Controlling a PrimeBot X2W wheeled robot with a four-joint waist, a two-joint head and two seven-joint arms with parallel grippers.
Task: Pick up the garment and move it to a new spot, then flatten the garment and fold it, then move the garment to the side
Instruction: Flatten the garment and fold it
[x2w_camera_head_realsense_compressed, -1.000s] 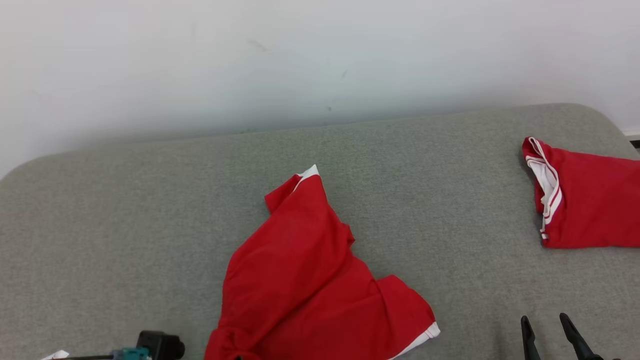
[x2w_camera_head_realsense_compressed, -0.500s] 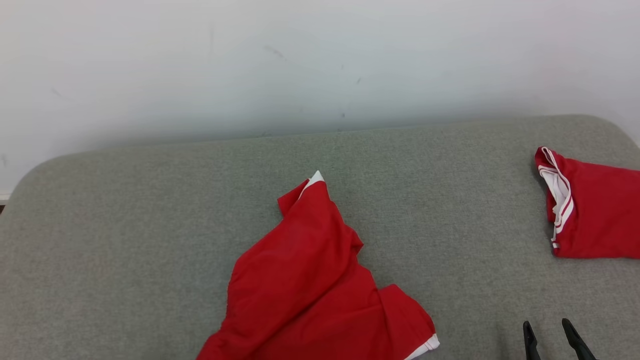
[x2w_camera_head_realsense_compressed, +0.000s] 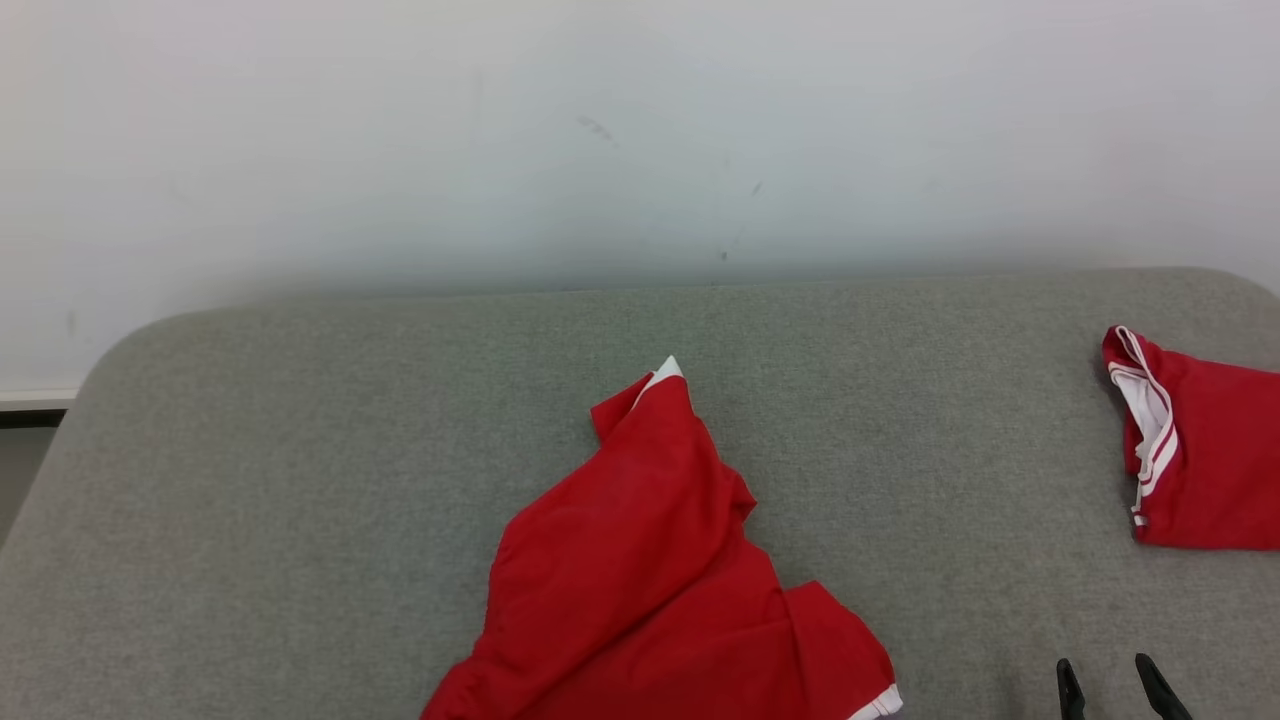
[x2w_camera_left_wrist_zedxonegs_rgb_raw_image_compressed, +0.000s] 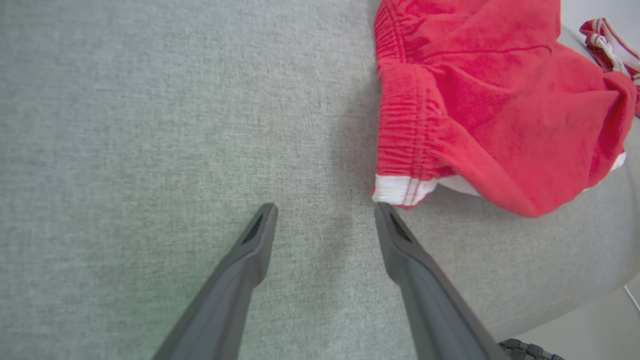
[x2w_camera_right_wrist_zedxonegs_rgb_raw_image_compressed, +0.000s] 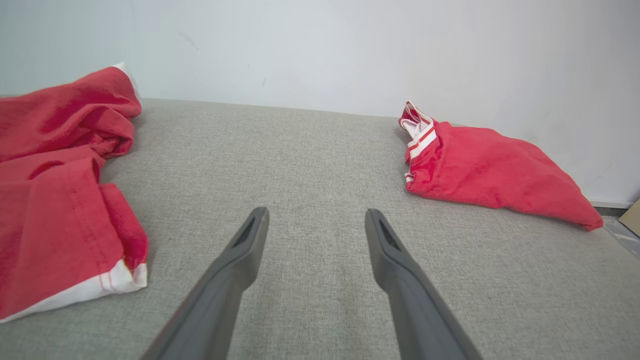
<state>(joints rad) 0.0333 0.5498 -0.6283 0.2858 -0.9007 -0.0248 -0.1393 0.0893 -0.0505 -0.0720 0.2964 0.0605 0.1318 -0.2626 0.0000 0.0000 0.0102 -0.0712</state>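
Note:
A red garment (x2w_camera_head_realsense_compressed: 650, 560) with white trim lies crumpled on the grey upholstered surface (x2w_camera_head_realsense_compressed: 300, 480), running off the bottom of the head view. In the left wrist view my left gripper (x2w_camera_left_wrist_zedxonegs_rgb_raw_image_compressed: 325, 207) is open over bare fabric. Its right fingertip is just below the garment's (x2w_camera_left_wrist_zedxonegs_rgb_raw_image_compressed: 480, 100) white-edged corner, with nothing between the fingers. My right gripper (x2w_camera_head_realsense_compressed: 1104, 666) stands open at the lower right, also open in its own view (x2w_camera_right_wrist_zedxonegs_rgb_raw_image_compressed: 316, 213), to the right of the garment (x2w_camera_right_wrist_zedxonegs_rgb_raw_image_compressed: 55, 200) and apart from it.
A second red piece (x2w_camera_head_realsense_compressed: 1200, 460) with white stripes lies at the far right, also in the right wrist view (x2w_camera_right_wrist_zedxonegs_rgb_raw_image_compressed: 480, 170). A white wall (x2w_camera_head_realsense_compressed: 640, 150) backs the surface. The surface's rounded left edge (x2w_camera_head_realsense_compressed: 60, 440) drops to the floor.
My left gripper has opened and let go of the garment's near corner, which now lies on the surface. The head camera has shifted, so the whole picture has slid right and down.

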